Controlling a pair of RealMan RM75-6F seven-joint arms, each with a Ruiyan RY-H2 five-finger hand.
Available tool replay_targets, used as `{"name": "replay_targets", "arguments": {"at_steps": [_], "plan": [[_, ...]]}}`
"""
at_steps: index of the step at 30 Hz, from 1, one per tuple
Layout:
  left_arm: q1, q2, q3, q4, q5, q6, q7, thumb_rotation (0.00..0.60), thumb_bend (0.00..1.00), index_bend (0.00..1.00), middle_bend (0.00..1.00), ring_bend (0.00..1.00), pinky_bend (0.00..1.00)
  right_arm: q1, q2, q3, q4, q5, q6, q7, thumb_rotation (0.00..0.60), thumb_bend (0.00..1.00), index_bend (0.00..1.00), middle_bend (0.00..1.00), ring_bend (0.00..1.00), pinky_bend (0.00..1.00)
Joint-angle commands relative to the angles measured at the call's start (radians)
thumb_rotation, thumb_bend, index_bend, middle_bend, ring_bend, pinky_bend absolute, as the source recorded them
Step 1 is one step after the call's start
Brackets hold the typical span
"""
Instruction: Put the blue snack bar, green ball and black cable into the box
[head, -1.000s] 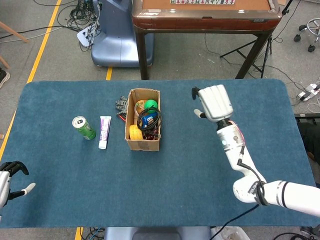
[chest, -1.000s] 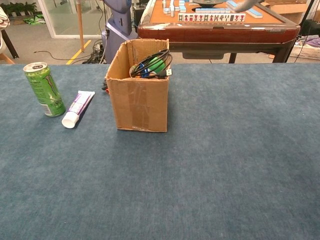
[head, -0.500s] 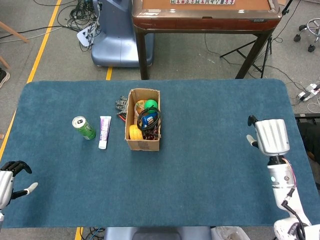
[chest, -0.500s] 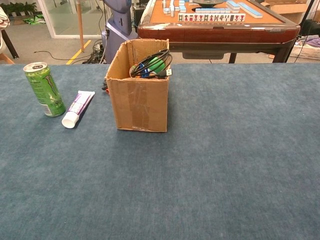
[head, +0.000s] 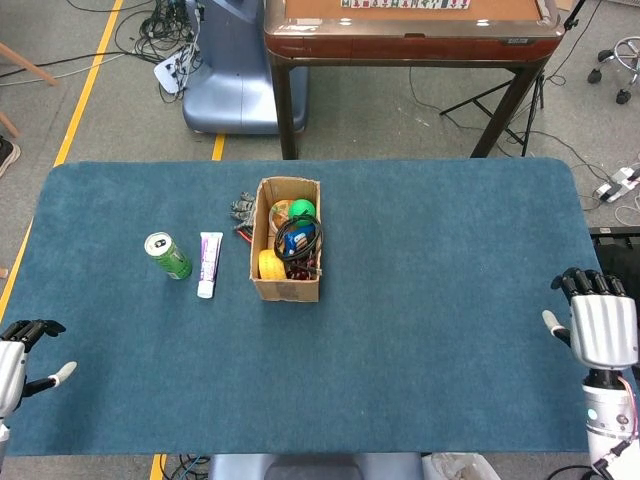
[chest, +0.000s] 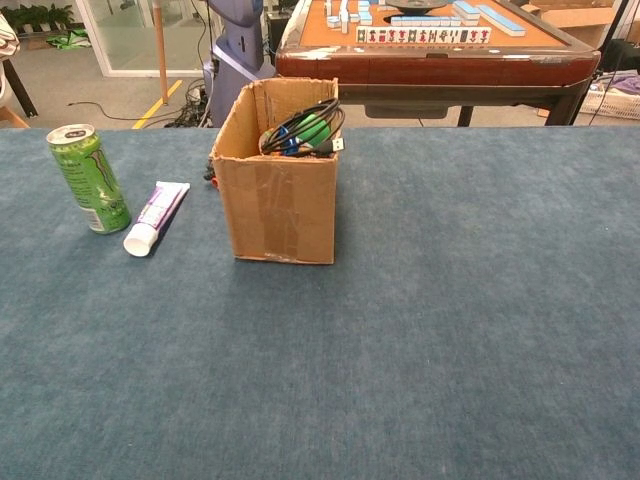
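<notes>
My right hand (head: 603, 330) is pulling back from mid-table to the near right edge, fingers apart and holding nothing. My left hand (head: 15, 355) is idling at the near left corner, fingers loosely spread, empty too. The black cable (head: 297, 238) is lying coiled in the box (head: 285, 289), looping above the rim, with the green ball (head: 302, 210) at the far end. Blue is showing under the coil, probably the snack bar. The floppy, springy cable is best gripped across the whole bundle.

Counter (chest: 450, 330) covered in matt blue, felt-like cloth. Box (chest: 280, 205) is plain brown cardboard, taped and creased. Can (chest: 88, 178) shows glossy printed metal; tube (chest: 155, 217) smooth plastic.
</notes>
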Motion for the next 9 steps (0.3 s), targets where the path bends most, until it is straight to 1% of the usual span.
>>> {"name": "replay_targets", "arguments": {"at_steps": [1,7,9], "plan": [[-0.001,0.000,-0.002,-0.001,-0.010,-0.007,0.008,0.600,0.08,0.42,0.46,0.38,0.60,-0.048,-0.024,0.008,0.054,-0.016,0.017,0.058,0.600,0.00,0.47,0.38,0.33,0.38],[-0.007,-0.001,0.003,-0.006,-0.003,-0.018,0.028,0.600,0.08,0.42,0.46,0.38,0.60,-0.063,0.004,0.036,0.048,-0.037,-0.012,0.100,0.600,0.00,0.47,0.39,0.33,0.38],[-0.011,-0.003,0.004,-0.005,-0.007,-0.028,0.033,0.600,0.08,0.42,0.46,0.38,0.60,-0.063,0.009,0.043,0.051,-0.037,-0.040,0.121,0.600,0.00,0.47,0.39,0.33,0.38]]}}
